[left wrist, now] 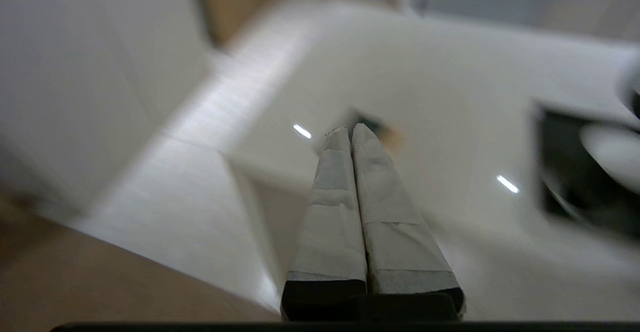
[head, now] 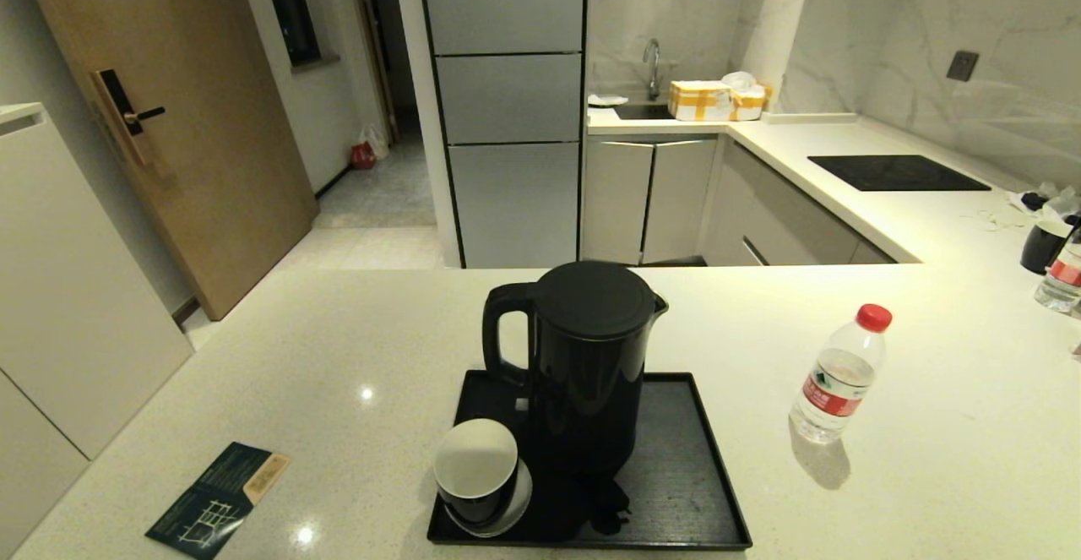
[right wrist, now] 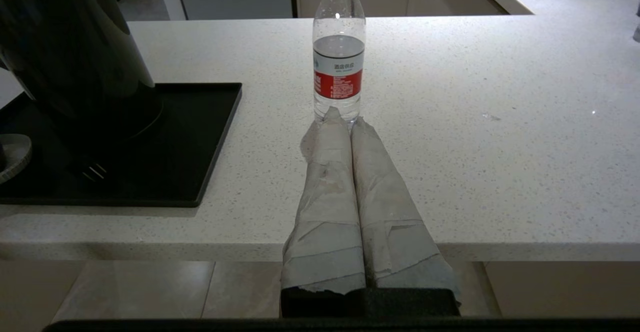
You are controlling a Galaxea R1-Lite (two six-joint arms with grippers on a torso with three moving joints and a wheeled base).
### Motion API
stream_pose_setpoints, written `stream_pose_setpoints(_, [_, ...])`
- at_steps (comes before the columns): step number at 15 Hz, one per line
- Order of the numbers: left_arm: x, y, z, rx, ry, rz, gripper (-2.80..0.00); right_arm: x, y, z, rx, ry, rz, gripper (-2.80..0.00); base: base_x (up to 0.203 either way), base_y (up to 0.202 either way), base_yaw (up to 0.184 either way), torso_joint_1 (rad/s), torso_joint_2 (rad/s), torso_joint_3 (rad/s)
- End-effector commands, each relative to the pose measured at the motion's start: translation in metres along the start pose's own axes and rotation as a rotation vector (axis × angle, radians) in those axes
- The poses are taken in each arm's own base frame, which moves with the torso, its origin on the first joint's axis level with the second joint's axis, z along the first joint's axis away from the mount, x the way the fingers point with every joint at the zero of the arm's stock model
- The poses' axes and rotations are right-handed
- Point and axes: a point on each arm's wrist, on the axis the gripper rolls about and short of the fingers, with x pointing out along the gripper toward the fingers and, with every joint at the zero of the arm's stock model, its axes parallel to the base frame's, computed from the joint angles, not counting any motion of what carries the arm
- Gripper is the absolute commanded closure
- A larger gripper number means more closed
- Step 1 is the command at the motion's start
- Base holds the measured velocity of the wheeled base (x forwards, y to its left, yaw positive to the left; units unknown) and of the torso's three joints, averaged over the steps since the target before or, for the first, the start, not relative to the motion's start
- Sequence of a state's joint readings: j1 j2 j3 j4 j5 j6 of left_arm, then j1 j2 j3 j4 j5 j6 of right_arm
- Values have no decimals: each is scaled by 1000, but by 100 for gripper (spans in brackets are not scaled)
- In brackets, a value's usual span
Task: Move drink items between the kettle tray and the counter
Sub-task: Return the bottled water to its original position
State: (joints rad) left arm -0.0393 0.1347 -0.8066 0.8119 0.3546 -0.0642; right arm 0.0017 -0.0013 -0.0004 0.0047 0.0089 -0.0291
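the tray [head: 676,492] lies at the lower centre by the counter [head: 338,357] front edge, bare counter on both sides. it holds the upright kettle [head: 583,357], handle pointing left, and the cup [head: 475,469]. the bottle [head: 838,374] stands upright at right. left tool [left wrist: 351,132] and right tool [right wrist: 343,120] are pressed together, empty.

One kettle [head: 587,357], one cup [head: 475,469] and one saucer [head: 517,505] sit on one tray [head: 684,492]. Two water bottles: one [head: 839,374] near the tray, another [head: 1062,277] at the counter's [head: 338,357] right edge. One mug [head: 1043,246], one leaflet [head: 218,499].
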Motion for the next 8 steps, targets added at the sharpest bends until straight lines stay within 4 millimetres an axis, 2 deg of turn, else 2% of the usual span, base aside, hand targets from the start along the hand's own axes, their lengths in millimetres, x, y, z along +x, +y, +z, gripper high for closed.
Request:
stream_pose_setpoints(1, [-17, 1, -38, -74, 47, -136, 0, 0, 0, 0, 0, 2, 0, 0, 0, 0, 0, 0, 0, 0])
stream_pose_setpoints(3, [6, -7, -45, -81, 45, -140, 0, 0, 0, 0, 0, 2, 2, 0, 0, 0, 0, 0, 0, 0])
stream_pose_setpoints(5, [31, -15, -48, -87, -57, -152, 0, 0, 0, 0, 0, 2, 1, 0, 0, 0, 0, 0, 0, 0])
stream_pose_setpoints(8, [77, -29, -84, 35, -147, -159, 0, 0, 0, 0, 0, 2, 0, 0, 0, 0, 0, 0, 0, 0])
